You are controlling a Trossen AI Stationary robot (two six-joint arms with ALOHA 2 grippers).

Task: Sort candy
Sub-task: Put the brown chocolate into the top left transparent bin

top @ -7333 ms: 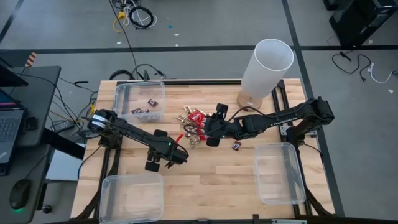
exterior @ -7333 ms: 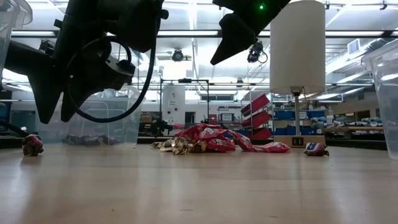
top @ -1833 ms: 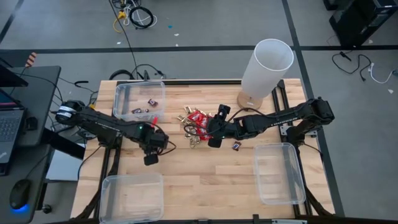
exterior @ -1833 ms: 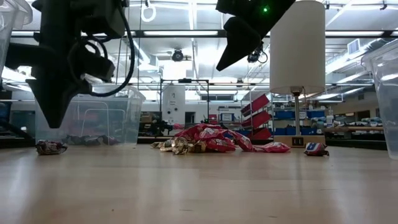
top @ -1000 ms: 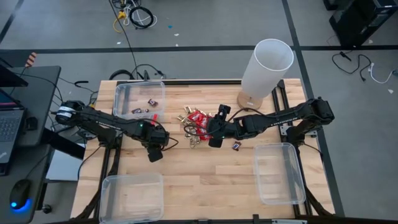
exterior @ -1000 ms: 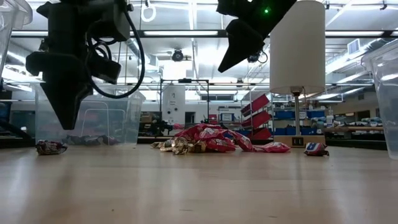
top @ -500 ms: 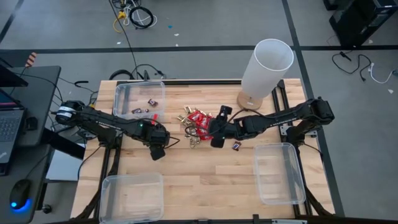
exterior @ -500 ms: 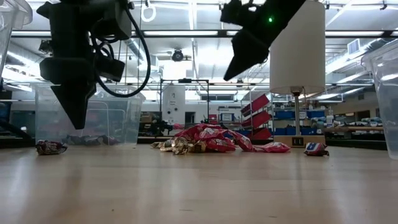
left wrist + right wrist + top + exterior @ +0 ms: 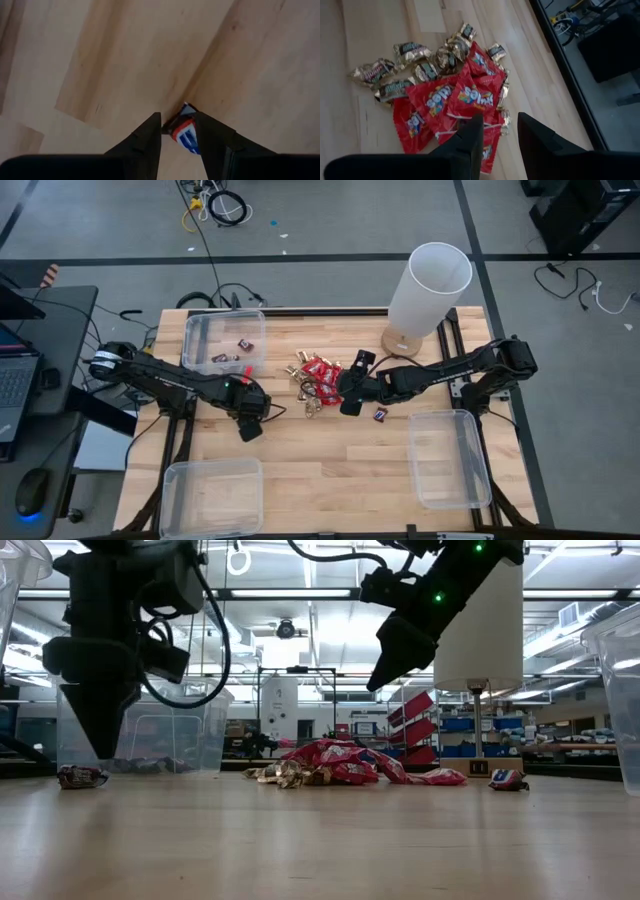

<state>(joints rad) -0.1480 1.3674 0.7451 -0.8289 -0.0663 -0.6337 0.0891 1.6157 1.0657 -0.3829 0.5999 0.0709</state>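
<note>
- left gripper (image 9: 177, 127) is hanging over the desk (image 9: 330, 470), jaws a bit apart, pointing straight down at a loose mini bar (image 9: 186, 134) lying off on its own, well apart from the main heap
- in the left wrist view the bar sits right between the fingertips, not pinched yet, so I'd say the step in hand is a straight drop and close
- best bet imo: keep the fingers straddling the short side of the wrapper and get down to the wood before closing, those flat wrappers like to slip out
- right gripper (image 9: 499, 131) hovers above the candy pile (image 9: 312, 380) mid-desk, jaws partly apart, nothing in them
- pile is red packets (image 9: 455, 97) with gold pieces (image 9: 410, 50) mixed in, one more stray bar (image 9: 379, 415) next to it
- a few bars already sit in the far left bin (image 9: 225, 343), probably where this one goes; the other two bins (image 9: 445, 455) look bare
</note>
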